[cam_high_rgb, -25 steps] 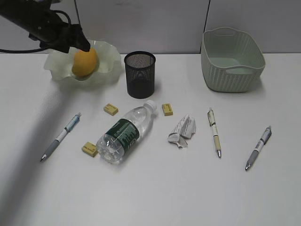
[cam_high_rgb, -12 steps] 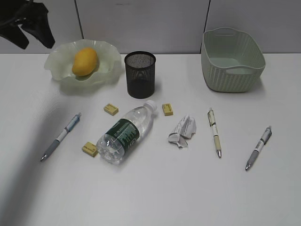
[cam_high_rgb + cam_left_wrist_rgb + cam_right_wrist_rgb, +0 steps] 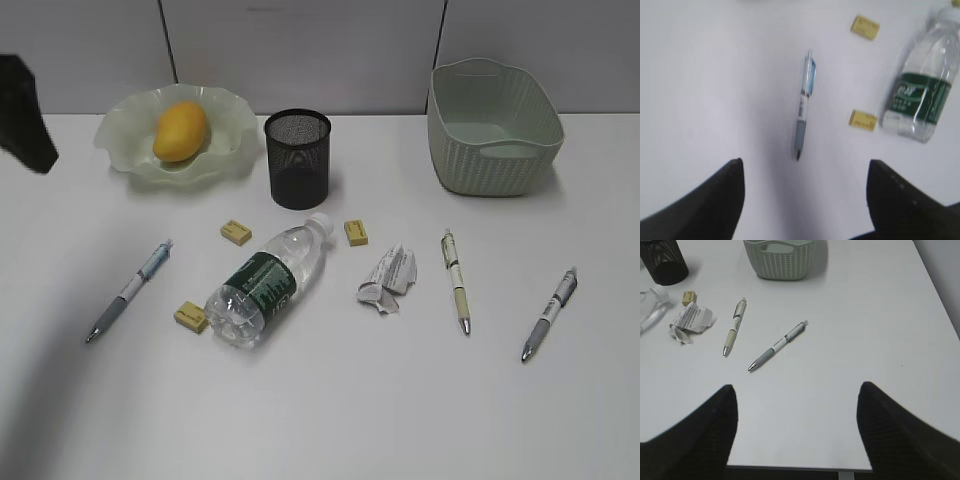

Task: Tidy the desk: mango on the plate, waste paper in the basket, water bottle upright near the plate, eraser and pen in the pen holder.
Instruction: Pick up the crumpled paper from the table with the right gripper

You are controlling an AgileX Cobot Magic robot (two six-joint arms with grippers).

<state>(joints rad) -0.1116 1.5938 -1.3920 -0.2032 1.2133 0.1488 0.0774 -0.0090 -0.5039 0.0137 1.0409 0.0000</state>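
Observation:
The mango (image 3: 180, 131) lies on the wavy plate (image 3: 122, 130) at the back left. The water bottle (image 3: 265, 282) lies on its side mid-desk and shows in the left wrist view (image 3: 923, 93). The waste paper (image 3: 387, 278) lies right of it and shows in the right wrist view (image 3: 690, 322). The pen holder (image 3: 297, 158) stands beside the plate. The basket (image 3: 490, 128) is at the back right. Three yellow erasers (image 3: 236, 232) (image 3: 356, 232) (image 3: 190, 317) and three pens (image 3: 129, 289) (image 3: 456, 279) (image 3: 549, 313) lie loose. My left gripper (image 3: 802, 175) is open and empty above the left pen (image 3: 803, 104). My right gripper (image 3: 796, 396) is open and empty over the front right of the desk (image 3: 330, 400).
A grey partition wall runs behind the desk. The desk's front edge shows between my right fingers (image 3: 795, 467). A dark part of the left arm (image 3: 25, 125) shows at the left edge of the exterior view.
My left gripper has left the mango on the plate, drawn back to the left and raised, almost out of the exterior view. Nothing on the desk has moved.

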